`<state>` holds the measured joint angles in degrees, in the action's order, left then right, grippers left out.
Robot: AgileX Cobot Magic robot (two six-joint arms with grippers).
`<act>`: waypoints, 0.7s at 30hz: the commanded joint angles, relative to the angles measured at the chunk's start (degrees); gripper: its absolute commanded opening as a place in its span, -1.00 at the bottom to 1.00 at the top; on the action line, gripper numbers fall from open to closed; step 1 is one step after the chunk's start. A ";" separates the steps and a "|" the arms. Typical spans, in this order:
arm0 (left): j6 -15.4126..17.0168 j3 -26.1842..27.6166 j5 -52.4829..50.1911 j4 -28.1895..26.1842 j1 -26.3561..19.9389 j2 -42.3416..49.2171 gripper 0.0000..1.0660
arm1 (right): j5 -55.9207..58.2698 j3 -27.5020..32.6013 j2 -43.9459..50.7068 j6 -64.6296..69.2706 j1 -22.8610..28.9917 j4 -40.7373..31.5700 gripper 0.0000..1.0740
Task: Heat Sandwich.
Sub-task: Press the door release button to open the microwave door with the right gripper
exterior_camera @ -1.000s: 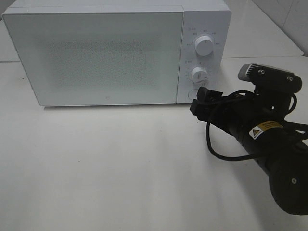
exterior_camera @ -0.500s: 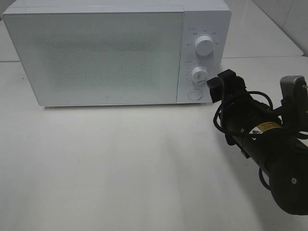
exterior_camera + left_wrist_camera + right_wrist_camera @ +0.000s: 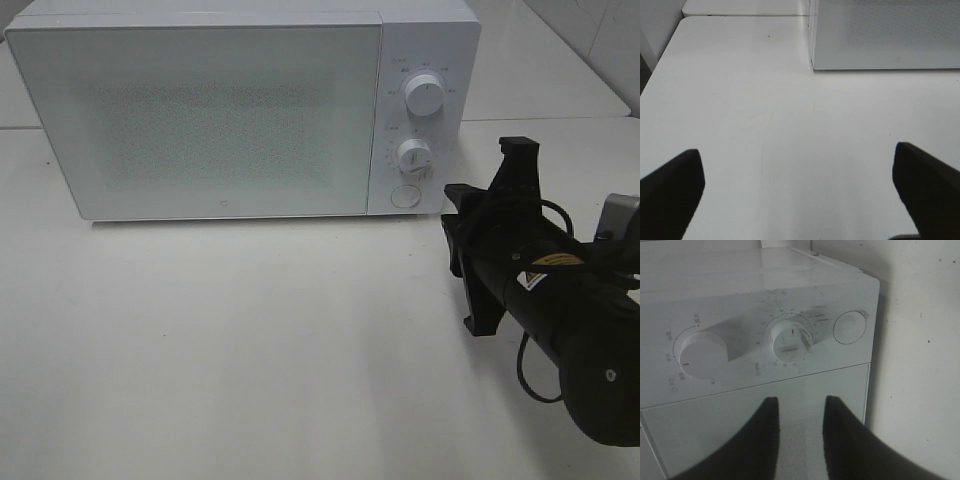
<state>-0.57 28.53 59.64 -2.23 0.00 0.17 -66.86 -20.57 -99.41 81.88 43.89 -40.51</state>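
Note:
The sandwich is out of view. The white microwave [image 3: 220, 110] stands at the back with its frosted door shut. Its control panel has an upper knob [image 3: 423, 97], a lower knob [image 3: 413, 155] and a round button [image 3: 405, 195]. My right gripper [image 3: 452, 205] hovers just right of the panel, apart from it, rolled on its side. In the right wrist view the right gripper [image 3: 801, 407] has a narrow gap between its fingers and holds nothing, facing the lower knob [image 3: 788, 340]. My left gripper [image 3: 800, 200] is wide open and empty over the bare table.
The white table [image 3: 250, 340] stretches in front of the microwave. The microwave's front corner [image 3: 813, 65] shows ahead in the left wrist view. The right arm [image 3: 570, 320] and its cable take up the right side of the table.
My right gripper has drawn back from the lower knob to the right and down, and its wrist has rolled. The microwave door stays shut.

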 commanded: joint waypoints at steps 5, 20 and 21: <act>-0.17 -0.17 -0.29 -0.40 0.00 1.26 0.82 | 0.40 -0.69 0.00 0.69 0.06 -2.29 -1.00; -0.17 -0.17 -0.29 -0.40 0.00 1.26 0.82 | 10.66 -7.51 -4.70 0.46 -7.62 5.10 -1.00; -0.17 -0.17 -0.29 -0.40 0.00 1.26 0.82 | 10.66 -7.51 -4.70 0.46 -7.62 5.10 -1.00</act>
<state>-0.57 28.53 59.64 -2.23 0.00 0.17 -57.81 -26.99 -103.82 82.28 37.18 -37.36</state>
